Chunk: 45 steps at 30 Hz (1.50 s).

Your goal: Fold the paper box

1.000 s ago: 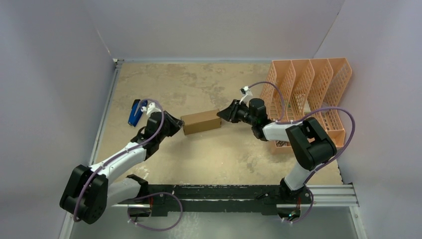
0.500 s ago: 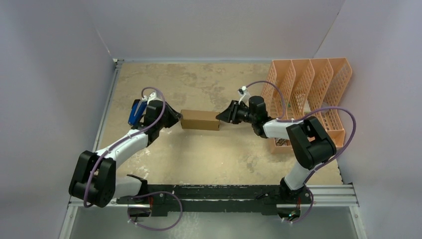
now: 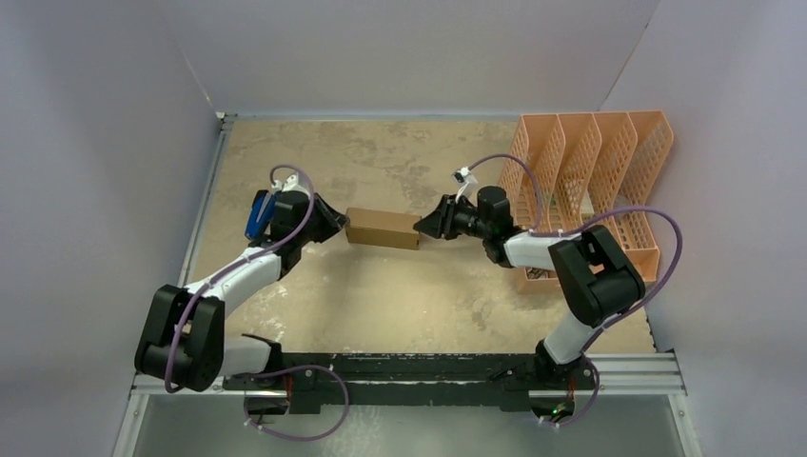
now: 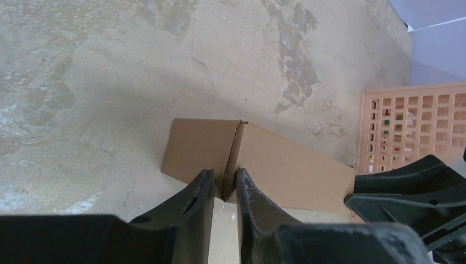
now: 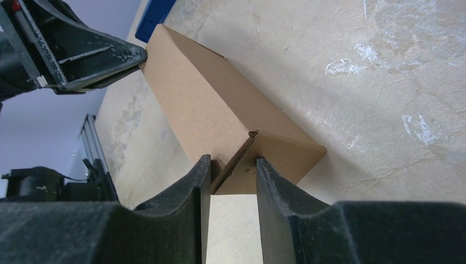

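Top view: the paper box (image 3: 383,229) lies on the table (image 3: 381,295) as a closed brown block. Its long axis runs straight from one set of jaws to the other. The left gripper (image 3: 335,228) meets one short end and the right gripper (image 3: 425,228) meets the other, so neither arm is the nearer. The peach file organizer (image 3: 590,171) stands well behind the right gripper, and a blue object (image 3: 257,215) lies just behind the left one.

Left wrist view: the paper box (image 4: 275,165) stretches off mainly to the right of the left gripper's fingers. Its end seam stands upright in the narrow slot between the fingers, and the jaws are nearly together, clamped on that end flap. The right gripper (image 4: 406,187) shows at the far end, with the file organizer (image 4: 406,126) beyond it.

Right wrist view: the paper box (image 5: 209,104) runs away from the right gripper (image 5: 229,165) toward the left gripper (image 5: 99,55), which touches the far end. These jaws stand partly apart, with a loose end flap slanting across the gap. Whether they press on it cannot be told. Tucking that flap home looks like the move that remains, and it depends on the flap lying between the fingers.

No brand, label or writing can be read on the cardboard or anywhere else
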Each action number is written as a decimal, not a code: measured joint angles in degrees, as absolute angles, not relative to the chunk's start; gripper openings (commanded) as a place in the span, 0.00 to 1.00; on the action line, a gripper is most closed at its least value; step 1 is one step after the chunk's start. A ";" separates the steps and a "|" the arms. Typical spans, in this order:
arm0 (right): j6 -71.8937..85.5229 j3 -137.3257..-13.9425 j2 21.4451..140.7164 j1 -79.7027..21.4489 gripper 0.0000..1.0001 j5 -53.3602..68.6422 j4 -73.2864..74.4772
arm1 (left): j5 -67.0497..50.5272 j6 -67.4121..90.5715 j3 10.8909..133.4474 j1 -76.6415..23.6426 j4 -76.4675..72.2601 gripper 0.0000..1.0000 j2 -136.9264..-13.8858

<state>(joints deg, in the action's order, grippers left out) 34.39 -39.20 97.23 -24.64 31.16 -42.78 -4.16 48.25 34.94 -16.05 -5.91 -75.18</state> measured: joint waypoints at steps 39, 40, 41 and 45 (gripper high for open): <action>16.86 -42.61 55.29 -26.57 0.99 -0.89 10.87 | 19.70 38.61 50.89 -16.08 40.62 1.00 -36.40; 16.86 -42.89 54.08 -26.57 0.99 -2.35 11.99 | 21.04 37.82 52.40 -16.08 41.39 1.00 -35.03; 16.86 -43.31 52.47 -26.57 0.99 -4.32 13.56 | 23.05 36.64 54.57 -16.08 42.00 1.00 -32.86; 16.84 -44.86 44.77 -26.57 0.99 -11.75 19.05 | 29.06 32.49 60.36 -16.08 42.57 1.00 -26.15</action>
<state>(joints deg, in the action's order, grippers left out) 16.84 -44.86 44.77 -26.57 -11.75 19.05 29.06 32.49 60.36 -16.08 42.57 -26.15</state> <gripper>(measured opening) 0.987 0.996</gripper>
